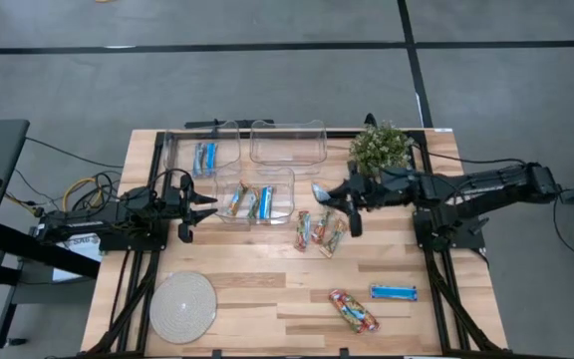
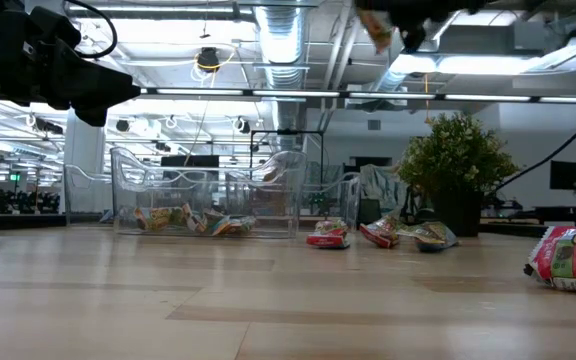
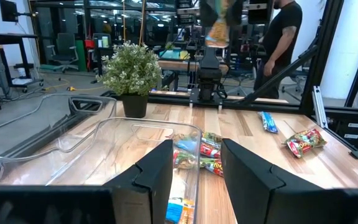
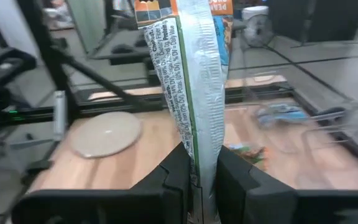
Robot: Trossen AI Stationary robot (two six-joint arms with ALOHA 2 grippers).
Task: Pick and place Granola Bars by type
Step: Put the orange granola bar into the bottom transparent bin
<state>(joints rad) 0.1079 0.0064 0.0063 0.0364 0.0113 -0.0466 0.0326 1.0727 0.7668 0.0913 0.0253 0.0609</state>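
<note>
Silvery granola bar (image 4: 194, 74) pinched upright between right gripper (image 4: 199, 177) fingers, raised above table beside clear bins (image 1: 285, 143); top edge cut off. Other bars: several in front bin (image 1: 254, 196), loose ones (image 1: 319, 231) on wood nearby. Left gripper (image 3: 196, 171) fingers parted, empty, at front bin's edge.

Bright, even overhead light, with mixed sharpness across views.
Ceiling lamps (image 2: 268, 40) glare white in the low view; the desk (image 1: 267, 299) shows only faint shadows. The wrapper (image 4: 194, 81) just above the right tool (image 4: 199, 180) is fairly sharp, but the room behind it is blurred.
</note>
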